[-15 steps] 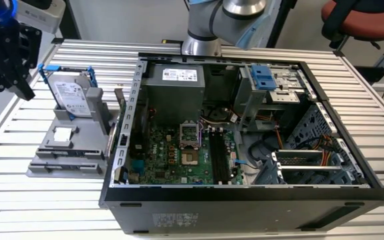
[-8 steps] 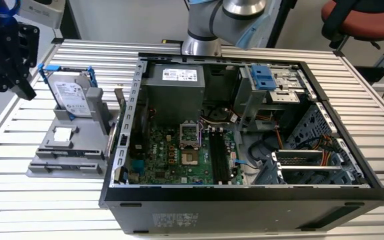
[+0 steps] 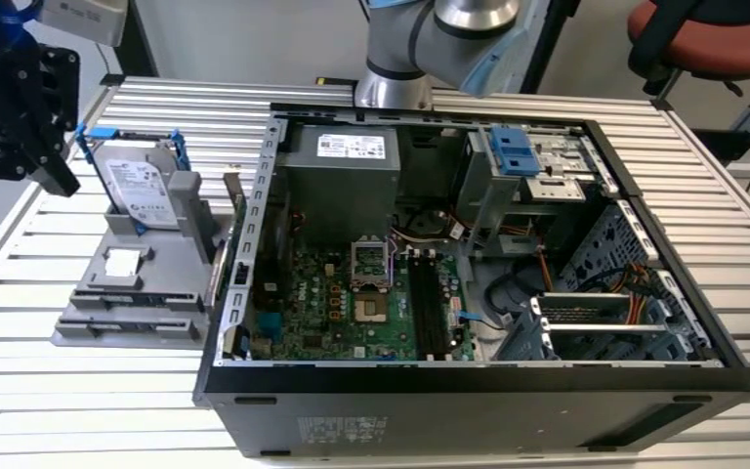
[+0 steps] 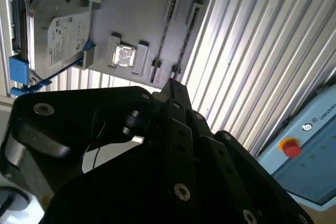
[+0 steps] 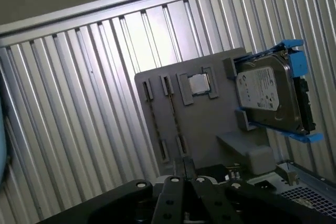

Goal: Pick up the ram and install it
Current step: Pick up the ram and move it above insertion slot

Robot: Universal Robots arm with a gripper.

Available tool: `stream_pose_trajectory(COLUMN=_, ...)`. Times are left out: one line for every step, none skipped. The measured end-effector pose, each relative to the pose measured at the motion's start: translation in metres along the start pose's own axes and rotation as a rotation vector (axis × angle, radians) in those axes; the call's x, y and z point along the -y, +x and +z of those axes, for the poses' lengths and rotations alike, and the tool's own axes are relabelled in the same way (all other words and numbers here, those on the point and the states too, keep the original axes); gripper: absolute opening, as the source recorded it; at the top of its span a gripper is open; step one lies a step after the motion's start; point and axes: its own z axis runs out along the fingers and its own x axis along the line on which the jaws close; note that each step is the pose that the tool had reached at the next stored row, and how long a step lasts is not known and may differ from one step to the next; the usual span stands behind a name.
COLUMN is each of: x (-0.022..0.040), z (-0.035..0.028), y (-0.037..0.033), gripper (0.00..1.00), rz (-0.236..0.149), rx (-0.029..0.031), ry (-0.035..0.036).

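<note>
A grey holder lies on the slatted table at the exterior view's left, beside the open computer case. Two long slots cross the holder, and a thin dark strip runs along each. They look like the ram seen edge-on, though I cannot tell for sure. My black gripper hangs above the holder's two long slots. In both wrist views its fingers are pressed together, with nothing between them. Their tip lines up near one end of a slot.
A silver hard drive in a blue frame stands at the back of the holder, with a small square chip in front of it. Inside the case are the green motherboard and its long black slots. A pendant with a red button lies off the table.
</note>
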Motion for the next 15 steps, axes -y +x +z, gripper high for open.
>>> stream_pose_trajectory(x=0.0000, z=0.0000, y=0.0001, gripper=0.00, rz=-0.016, rx=-0.0025, ry=-0.0005)
stream_pose_trajectory(x=0.0000, z=0.0001, y=0.0001, gripper=0.00, rz=-0.035, rx=-0.0041, ry=-0.0014)
stream_pose_trajectory(x=-0.0001, z=0.0001, y=0.0001, gripper=0.00, rz=-0.053, rx=-0.0053, ry=-0.0022)
stream_pose_trajectory(x=-0.0002, z=0.0000, y=0.0001, gripper=0.00, rz=-0.071, rx=-0.0061, ry=-0.0035)
stream_pose_trajectory(x=-0.0002, z=-0.0001, y=0.0000, gripper=0.00, rz=-0.089, rx=-0.0064, ry=-0.0047)
stream_pose_trajectory(x=-0.0002, z=0.0001, y=0.0000, gripper=0.00, rz=-0.107, rx=-0.0064, ry=-0.0058)
stream_pose_trajectory(x=-0.0002, z=0.0001, y=0.0000, gripper=0.00, rz=-0.125, rx=-0.0067, ry=-0.0071)
stream_pose_trajectory(x=-0.0001, z=0.0001, y=0.0000, gripper=0.00, rz=-0.143, rx=-0.0069, ry=-0.0084)
stream_pose_trajectory(x=-0.0001, z=0.0002, y=0.0001, gripper=0.00, rz=-0.161, rx=-0.0071, ry=-0.0095)
stream_pose_trajectory(x=-0.0001, z=0.0002, y=0.0000, gripper=0.00, rz=-0.179, rx=-0.0073, ry=-0.0108)
stream_pose_trajectory(x=-0.0001, z=0.0003, y=0.0000, gripper=0.00, rz=-0.199, rx=-0.0075, ry=-0.0120)
stream_pose_trajectory(x=-0.0001, z=0.0004, y=0.0001, gripper=0.00, rz=-0.216, rx=-0.0076, ry=-0.0132)
stream_pose_trajectory(x=-0.0001, z=0.0005, y=0.0000, gripper=0.00, rz=-0.234, rx=-0.0078, ry=-0.0144)
stream_pose_trajectory(x=-0.0001, z=0.0006, y=0.0001, gripper=0.00, rz=-0.253, rx=-0.0080, ry=-0.0157)
stream_pose_trajectory(x=-0.0001, z=0.0007, y=0.0001, gripper=0.00, rz=-0.270, rx=-0.0082, ry=-0.0168)
